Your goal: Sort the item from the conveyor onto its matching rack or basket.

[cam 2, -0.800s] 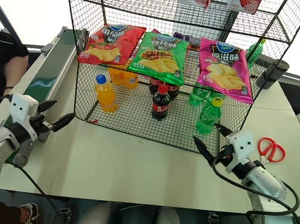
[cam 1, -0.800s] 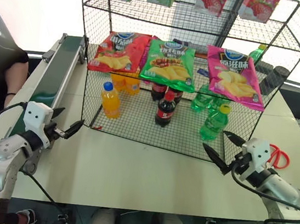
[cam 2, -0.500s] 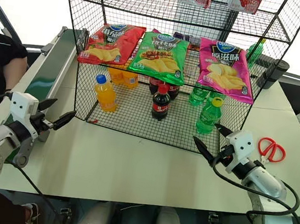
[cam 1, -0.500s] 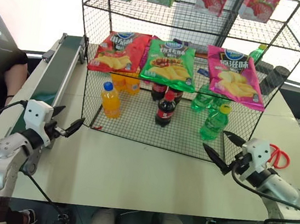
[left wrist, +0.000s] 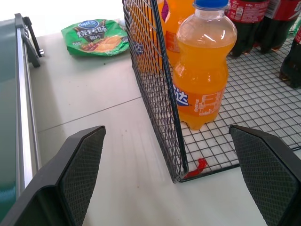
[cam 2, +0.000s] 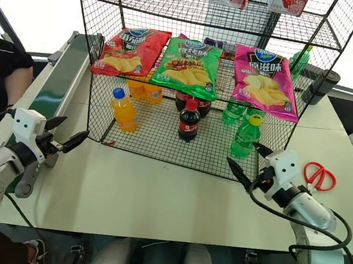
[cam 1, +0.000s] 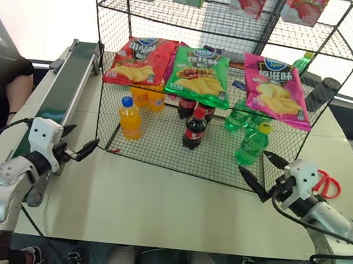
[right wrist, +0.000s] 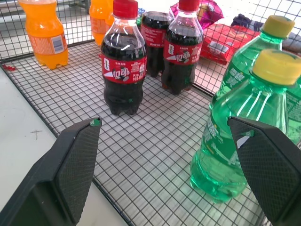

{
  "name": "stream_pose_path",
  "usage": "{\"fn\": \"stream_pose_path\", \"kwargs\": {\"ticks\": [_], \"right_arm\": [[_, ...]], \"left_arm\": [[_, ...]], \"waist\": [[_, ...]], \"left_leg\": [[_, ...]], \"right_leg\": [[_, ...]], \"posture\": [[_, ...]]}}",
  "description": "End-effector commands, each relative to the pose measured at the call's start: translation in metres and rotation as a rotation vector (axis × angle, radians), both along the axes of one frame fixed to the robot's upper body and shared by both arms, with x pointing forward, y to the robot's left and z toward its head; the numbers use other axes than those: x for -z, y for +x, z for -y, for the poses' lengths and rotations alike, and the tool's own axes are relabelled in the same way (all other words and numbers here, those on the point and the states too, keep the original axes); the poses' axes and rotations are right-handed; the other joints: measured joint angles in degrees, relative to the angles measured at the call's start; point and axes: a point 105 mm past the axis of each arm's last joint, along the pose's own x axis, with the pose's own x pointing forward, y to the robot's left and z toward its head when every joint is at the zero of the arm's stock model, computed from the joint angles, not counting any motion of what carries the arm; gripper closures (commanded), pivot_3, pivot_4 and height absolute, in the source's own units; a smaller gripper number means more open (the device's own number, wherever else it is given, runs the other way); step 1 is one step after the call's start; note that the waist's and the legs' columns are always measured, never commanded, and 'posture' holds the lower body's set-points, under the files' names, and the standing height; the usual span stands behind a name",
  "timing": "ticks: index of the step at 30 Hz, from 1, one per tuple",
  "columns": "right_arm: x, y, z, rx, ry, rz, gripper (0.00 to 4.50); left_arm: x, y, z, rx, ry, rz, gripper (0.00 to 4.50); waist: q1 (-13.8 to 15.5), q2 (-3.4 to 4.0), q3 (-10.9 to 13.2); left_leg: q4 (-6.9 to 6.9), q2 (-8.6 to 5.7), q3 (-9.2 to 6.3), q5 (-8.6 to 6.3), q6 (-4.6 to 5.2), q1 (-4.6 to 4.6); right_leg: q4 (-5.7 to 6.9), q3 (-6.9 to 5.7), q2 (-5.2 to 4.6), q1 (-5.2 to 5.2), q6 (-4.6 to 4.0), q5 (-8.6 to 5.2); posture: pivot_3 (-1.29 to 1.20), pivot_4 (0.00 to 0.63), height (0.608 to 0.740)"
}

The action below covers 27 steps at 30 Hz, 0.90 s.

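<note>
- Nearest you, both claws hang empty over the front of the white surface (cam 1: 154, 201): the left claw (cam 1: 77, 147) has its fingers spread wide just beside the conveyor's near end, and the right claw (cam 1: 261, 170) is spread just as wide at the rack's front right corner, gripping nothing.
- Just beyond the right claw, the green soda bottle (cam 1: 252, 144) with the yellow cap stands upright on the bottom tier of the rack (cam 1: 223, 171), in front of more green bottles (cam 1: 237, 116) and under the pink chip bag (cam 1: 276, 90). In the right wrist view it sits beyond the right-hand finger but untouched.
- You can judge the sort as done, or very nearly: the item is off the belt and among its own kind, with the cola bottle (cam 1: 194, 129) and orange-drink bottle (cam 1: 129, 118) in their own columns beside it.
- Further off on your left, the conveyor (cam 1: 64, 91) shows a bare belt as far as you can see it; a person's arm (cam 1: 15, 94) rests beside it.
- What is left, if anything, looks like pulling the arms clear or waiting for a next item.
- Against the earlier frames, almost nothing differs: the bottles have not shifted, the left claw is where it was, and the right claw has crept slightly up toward the rack front, open as before.
</note>
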Motion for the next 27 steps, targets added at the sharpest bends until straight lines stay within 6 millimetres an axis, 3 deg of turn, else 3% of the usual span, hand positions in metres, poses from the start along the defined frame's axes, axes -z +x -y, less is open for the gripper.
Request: {"fn": "stream_pose_path", "kwargs": {"ticks": [1,27], "right_arm": [[-0.0146,0.0003,-0.0074,-0.025,-0.002,0.054,0.04],[-0.0087,-0.0042,-0.0097,-0.013,0.010,0.036,0.04]], "left_arm": [[-0.0106,0.0017,-0.0002,0.000,0.012,0.050,0.00],[-0.0046,-0.0016,0.0032,0.010,0.001,0.025,0.00]], "waist": [[-0.02,0.00,0.00],[0.02,-0.01,0.00]], "left_leg": [[0.00,0.00,0.00,0.00,0.00,-0.01],[0.00,-0.01,0.01,0.00,0.00,-0.07]], "right_leg": [[0.00,0.00,0.00,-0.01,0.00,0.00],[0.00,0.00,-0.02,-0.06,0.00,0.00]], "posture": [[0.00,0.150,0.740],[0.00,0.150,0.740]]}}
